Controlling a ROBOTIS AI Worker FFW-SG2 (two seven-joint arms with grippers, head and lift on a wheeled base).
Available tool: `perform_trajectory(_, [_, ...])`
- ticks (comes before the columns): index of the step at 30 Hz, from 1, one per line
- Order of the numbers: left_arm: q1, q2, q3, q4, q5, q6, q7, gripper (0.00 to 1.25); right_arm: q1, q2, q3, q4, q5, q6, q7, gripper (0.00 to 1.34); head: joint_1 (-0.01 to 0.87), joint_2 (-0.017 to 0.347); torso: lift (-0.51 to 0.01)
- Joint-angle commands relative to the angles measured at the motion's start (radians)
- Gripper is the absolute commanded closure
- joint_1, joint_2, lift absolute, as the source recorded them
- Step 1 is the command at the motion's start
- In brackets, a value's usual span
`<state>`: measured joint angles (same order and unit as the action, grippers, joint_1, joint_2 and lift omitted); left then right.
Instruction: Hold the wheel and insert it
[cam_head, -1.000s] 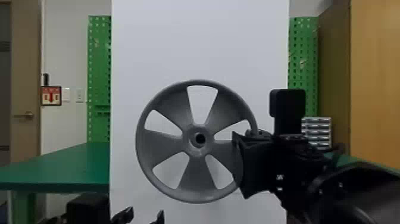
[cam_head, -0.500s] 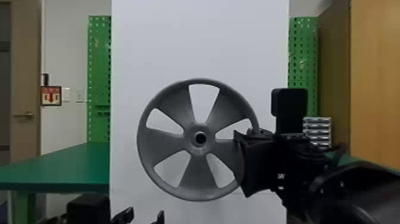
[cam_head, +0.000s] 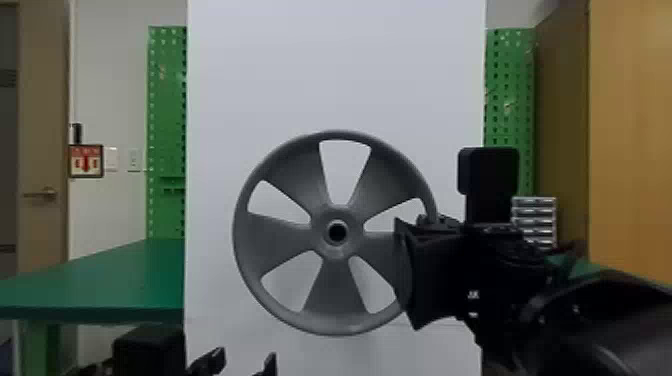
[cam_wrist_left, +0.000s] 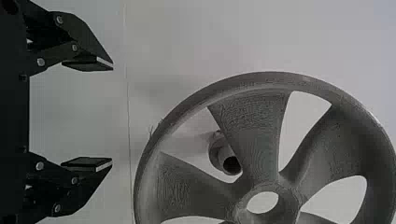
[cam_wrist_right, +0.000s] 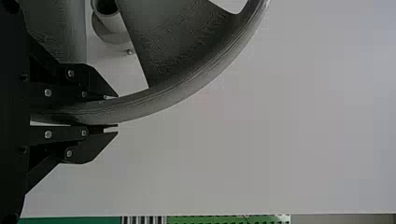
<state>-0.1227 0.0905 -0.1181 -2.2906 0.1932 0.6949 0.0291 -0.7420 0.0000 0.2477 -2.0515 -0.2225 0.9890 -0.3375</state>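
We have the grey plastic wheel (cam_head: 280, 234), with its five broad spokes, upright in front of the tall white flat panel (cam_head: 330, 65), in the lower half of the part we see and between its left and right side edges. A grey round tube (cam_wrist_left: 225, 153) juts from the panel behind the wheel; in the left wrist view we see it through a gap between spokes, beside the hub, while the hub's own hole shows pale panel, so the wheel is not on the tube.

Our right gripper (cam_head: 412, 252), crossing in front of the panel's right edge, grasps the wheel's rim, one flat black finger on each side of it. Our left gripper (cam_head: 243, 361) is low, toward the panel's left edge, near the wheel's lower left; its fingers are spread wide and hold nothing.

Farther out, beyond the panel's left edge, we see a green flat-topped table (cam_head: 100, 285) and a green perforated metal board (cam_head: 162, 115). Past the right edge are a silver stack of small drawers (cam_head: 534, 215) and a tan wooden cabinet (cam_head: 630, 135).
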Motion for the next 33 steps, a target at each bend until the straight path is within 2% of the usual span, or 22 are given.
perform_trajectory(1, [0.0, 0.0, 0.0, 0.0, 0.0, 0.0, 0.0, 0.52, 0.001, 0.001, -0.001, 0.002, 0.0, -0.003, 0.0, 1.16, 0.003, 0.071, -0.483])
perform_trajectory(20, [0.0, 0.0, -0.002, 0.0, 0.002, 0.0, 0.0, 0.52, 0.0, 0.001, -0.001, 0.017, 0.002, -0.018, 0.0, 1.16, 0.003, 0.072, -0.483])
perform_trajectory(33, [0.0, 0.0, -0.003, 0.003, 0.002, 0.0, 0.0, 0.52, -0.022, 0.001, 0.004, 0.085, -0.004, -0.059, 0.0, 1.16, 0.003, 0.072, -0.483])
